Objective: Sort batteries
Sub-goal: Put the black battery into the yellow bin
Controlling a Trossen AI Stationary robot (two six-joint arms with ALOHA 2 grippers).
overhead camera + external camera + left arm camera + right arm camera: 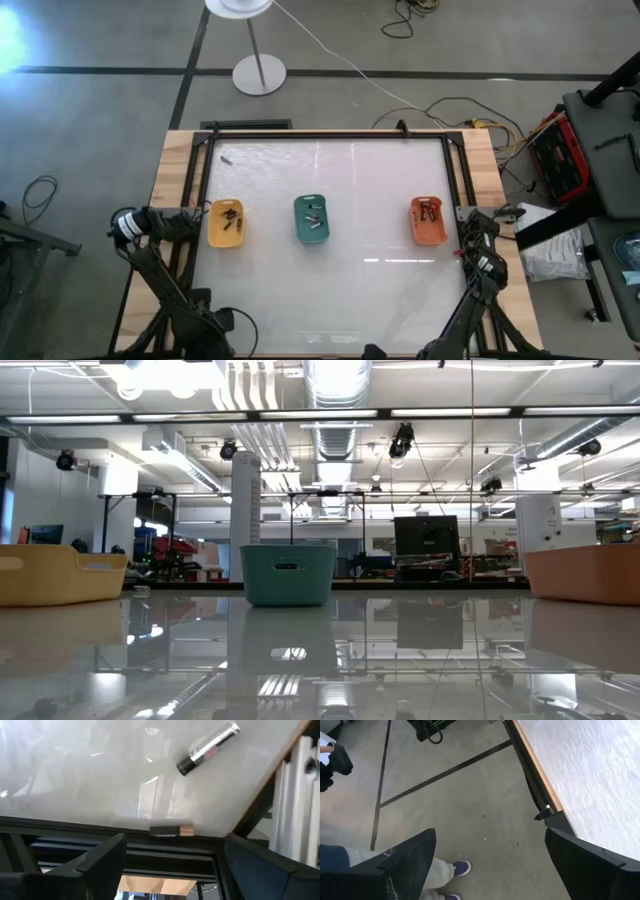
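The loose battery on the worktop looks light, hard, slippery; grip mid-body. Left pincer and right pincer gape, empty.

On my glossy white surface sit a yellow tray, a green tray and an orange tray in a row, with one loose battery near the far left corner.

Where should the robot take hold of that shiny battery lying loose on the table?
Probably around its middle, from straight above. The silver battery lies flat on the table, so its rounded sides are free; fingers set across its length, one each side, should hold it. The left end effector, open, is nearest.
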